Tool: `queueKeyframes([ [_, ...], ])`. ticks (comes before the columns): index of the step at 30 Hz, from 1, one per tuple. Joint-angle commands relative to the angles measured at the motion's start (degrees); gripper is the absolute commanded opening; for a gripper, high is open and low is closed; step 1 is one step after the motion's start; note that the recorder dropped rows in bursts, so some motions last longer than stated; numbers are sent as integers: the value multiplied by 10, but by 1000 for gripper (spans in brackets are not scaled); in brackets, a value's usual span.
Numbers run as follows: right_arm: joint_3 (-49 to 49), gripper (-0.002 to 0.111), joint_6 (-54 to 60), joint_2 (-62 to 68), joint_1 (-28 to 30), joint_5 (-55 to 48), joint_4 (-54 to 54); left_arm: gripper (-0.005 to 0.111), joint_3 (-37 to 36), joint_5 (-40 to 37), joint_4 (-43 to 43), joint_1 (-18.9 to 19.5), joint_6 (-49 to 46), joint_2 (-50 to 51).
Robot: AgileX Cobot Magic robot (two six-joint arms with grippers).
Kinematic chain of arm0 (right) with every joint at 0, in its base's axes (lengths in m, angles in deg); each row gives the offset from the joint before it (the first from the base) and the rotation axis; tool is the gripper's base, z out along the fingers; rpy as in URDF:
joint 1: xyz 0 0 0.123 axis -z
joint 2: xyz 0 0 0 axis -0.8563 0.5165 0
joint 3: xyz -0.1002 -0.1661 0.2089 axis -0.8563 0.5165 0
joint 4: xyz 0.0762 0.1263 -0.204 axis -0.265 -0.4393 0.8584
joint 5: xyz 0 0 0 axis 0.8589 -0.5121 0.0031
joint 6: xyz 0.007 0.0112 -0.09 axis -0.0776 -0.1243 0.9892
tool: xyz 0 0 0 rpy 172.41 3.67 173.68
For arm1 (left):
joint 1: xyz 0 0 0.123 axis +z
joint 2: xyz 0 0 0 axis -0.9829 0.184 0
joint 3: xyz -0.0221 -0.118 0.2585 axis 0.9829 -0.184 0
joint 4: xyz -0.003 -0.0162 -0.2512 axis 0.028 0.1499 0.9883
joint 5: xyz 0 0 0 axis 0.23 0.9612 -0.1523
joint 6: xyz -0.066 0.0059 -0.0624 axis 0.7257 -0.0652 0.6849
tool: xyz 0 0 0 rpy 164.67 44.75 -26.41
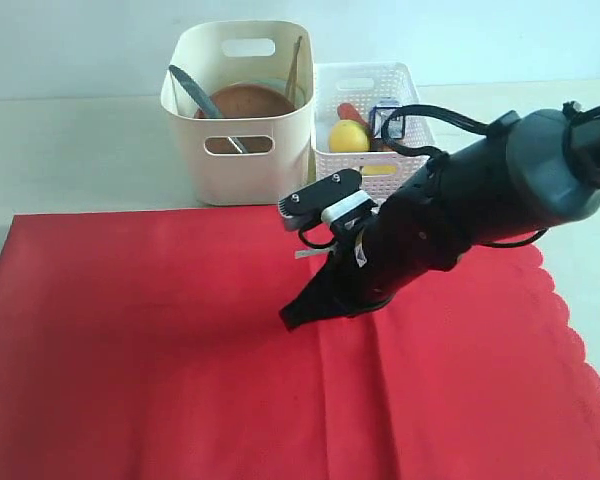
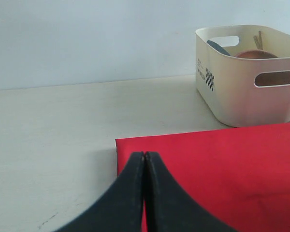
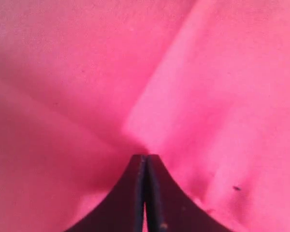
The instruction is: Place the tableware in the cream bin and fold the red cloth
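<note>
Right end effector [image 1: 292, 318]: jaws together, tip at a crease in the red cloth [image 1: 130, 350], cream bin [image 1: 242, 170] at 11 o'clock. Left end effector [image 2: 145, 154]: jaws together over the cloth's corner.

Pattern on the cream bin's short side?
A small black checkered patch on the cream bin; best seen in the left wrist view.

The cloth [image 1: 130, 350] is lying in front of the bin [image 1: 240, 180]. The basket [image 1: 400, 80] is sitting just right of the bin. The plate [image 1: 242, 100] is lying in the bin.
</note>
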Motion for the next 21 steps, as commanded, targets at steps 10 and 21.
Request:
queueKeyframes([
  [10,11,0,-72,-195,-1,-24,120,3,0,2,-3,-2,3,-3],
  [21,98,0,-90,-421,-1,21,95,3,0,2,-3,-2,3,-3],
])
